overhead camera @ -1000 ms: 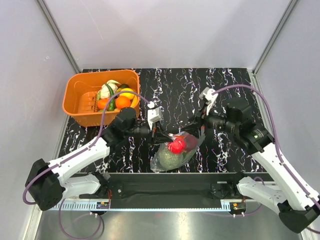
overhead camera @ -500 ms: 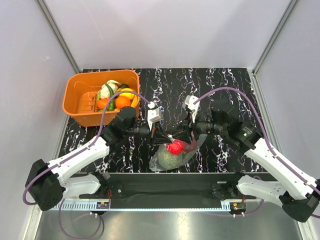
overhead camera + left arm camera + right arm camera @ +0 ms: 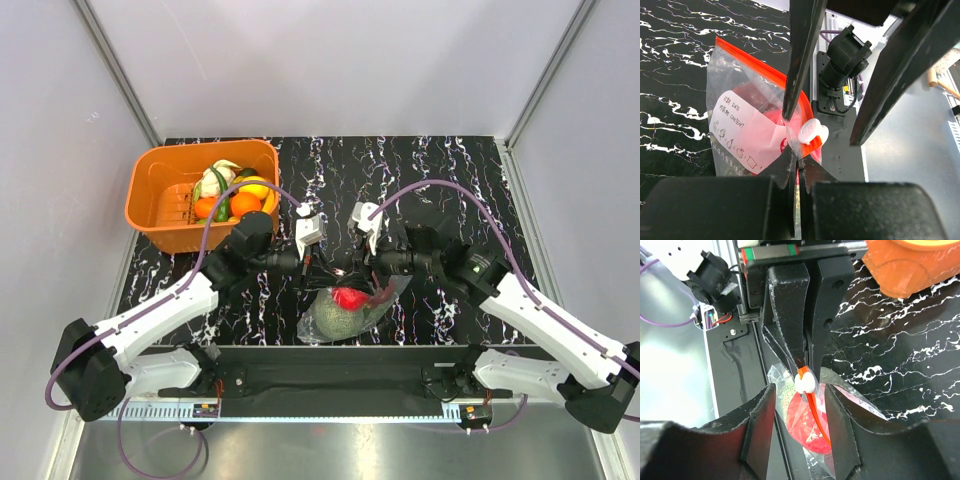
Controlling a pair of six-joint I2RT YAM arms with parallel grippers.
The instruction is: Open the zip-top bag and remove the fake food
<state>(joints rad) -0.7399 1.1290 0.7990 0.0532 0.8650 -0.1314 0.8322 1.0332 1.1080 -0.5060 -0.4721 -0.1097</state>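
Note:
The zip-top bag (image 3: 352, 305) lies near the table's front edge, with its zip end lifted. Inside it are a red apple-like ball (image 3: 350, 297) and a dark green piece (image 3: 338, 318). A dark maroon shape (image 3: 747, 92) shows behind the white patch. My left gripper (image 3: 312, 268) is shut on the end of the orange-red zip strip (image 3: 801, 159). A white slider (image 3: 812, 134) sits just past its tips. My right gripper (image 3: 342, 272) is open, with one finger on each side of the slider (image 3: 805, 382) and the red ball (image 3: 810, 427).
An orange basket (image 3: 150, 215) at the back left holds orange and yellow fruit balls and a white garlic-like piece. The two grippers face each other tip to tip above the bag. The table's metal front rail (image 3: 330, 365) lies just below the bag.
My right arm has moved left towards the left gripper, and its open fingers now straddle the slider. The left gripper has kept its hold on the strip.

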